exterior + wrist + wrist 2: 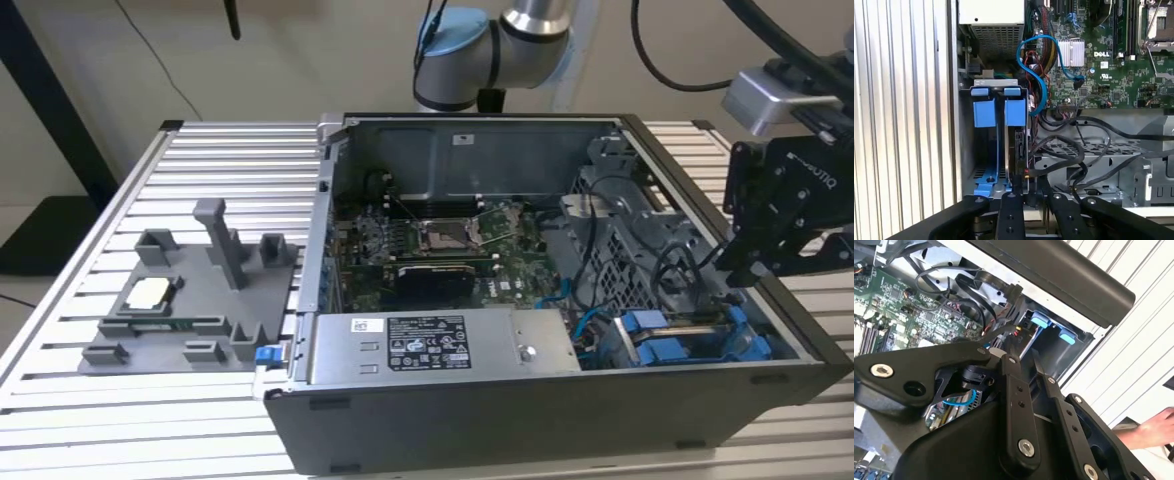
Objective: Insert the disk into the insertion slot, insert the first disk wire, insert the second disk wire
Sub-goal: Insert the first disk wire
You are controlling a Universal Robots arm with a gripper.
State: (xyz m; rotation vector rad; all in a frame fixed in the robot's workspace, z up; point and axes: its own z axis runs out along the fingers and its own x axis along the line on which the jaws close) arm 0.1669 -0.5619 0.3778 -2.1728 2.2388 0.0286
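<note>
The insertion slot (985,172), a grey bay with blue side pieces, sits in the open computer case's corner at the exterior view's right (681,335). The disk (1018,147) stands edge-on inside it, behind its blue carrier tabs (1015,111). My black gripper (1028,192) hangs over the far end of the bay, above the case's wall in the exterior view (743,268). Its fingers are drawn close together around a black wire connector (1026,175) with red and yellow leads, right at the disk's end. In the second wrist view the gripper (1021,362) points down into the bay.
Black cables (1074,155) loop from the connector over the perforated cage (1104,165). A blue cable (1036,65) arcs to the motherboard (1104,50). The power-supply box (434,345) fills the case's front. A grey fixture (187,300) lies on the table. A person's hand (1154,427) rests outside the case.
</note>
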